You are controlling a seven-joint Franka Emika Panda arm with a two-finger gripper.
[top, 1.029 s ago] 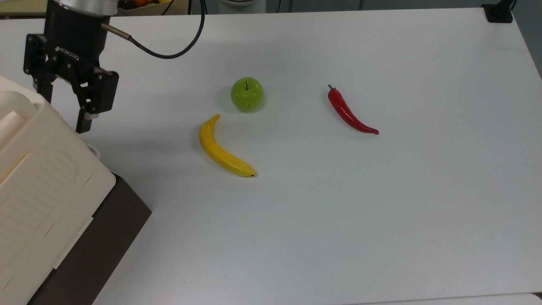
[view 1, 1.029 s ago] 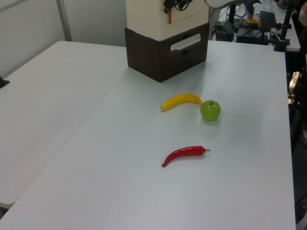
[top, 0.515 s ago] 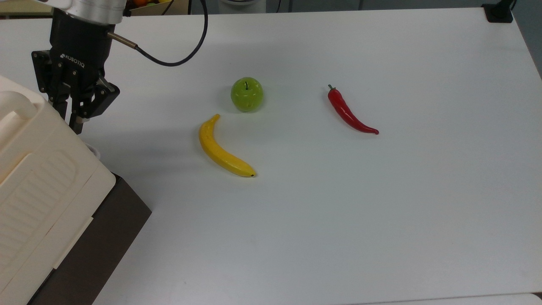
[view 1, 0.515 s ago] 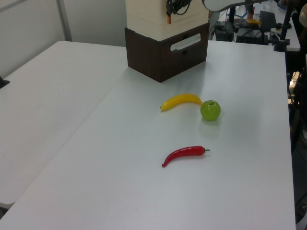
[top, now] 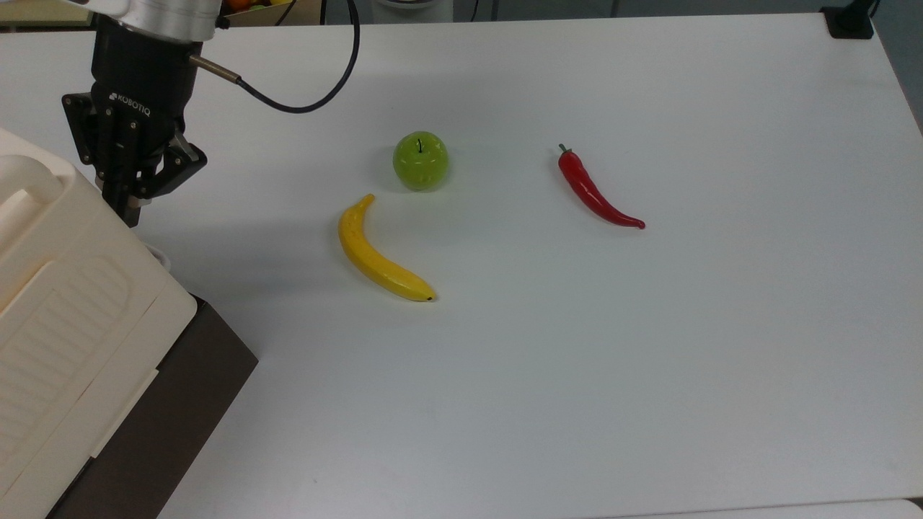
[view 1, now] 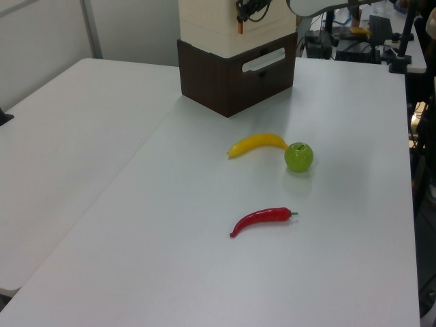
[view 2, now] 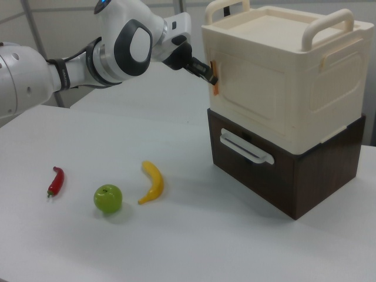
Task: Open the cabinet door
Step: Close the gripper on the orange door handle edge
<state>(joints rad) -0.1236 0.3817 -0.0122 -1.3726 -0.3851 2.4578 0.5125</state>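
The cabinet (view 2: 329,88) is a cream box with two top handles, standing on a dark brown base (view 2: 305,176). Its cabinet door (view 2: 252,97) faces the right view's left and lies flush with the body. A small orange handle (view 2: 215,88) sits on the door's left edge. My gripper (view 2: 212,78) reaches in from the right view's left, with its fingers shut on that handle. In the top view the gripper (top: 130,210) points down beside the cabinet (top: 65,310) at its upper right corner. The left view has the gripper (view 1: 240,19) at the cabinet's (view 1: 204,20) front corner.
On the white table (top: 649,360) lie a yellow banana (top: 378,252), a green apple (top: 420,160) and a red chilli (top: 595,191), all to the top view's right of the cabinet. The brown base carries a white drawer handle (view 2: 247,147).
The gripper's fingers went from spread wide to shut at the cabinet's corner. The wrist shifted slightly toward the top view's right.
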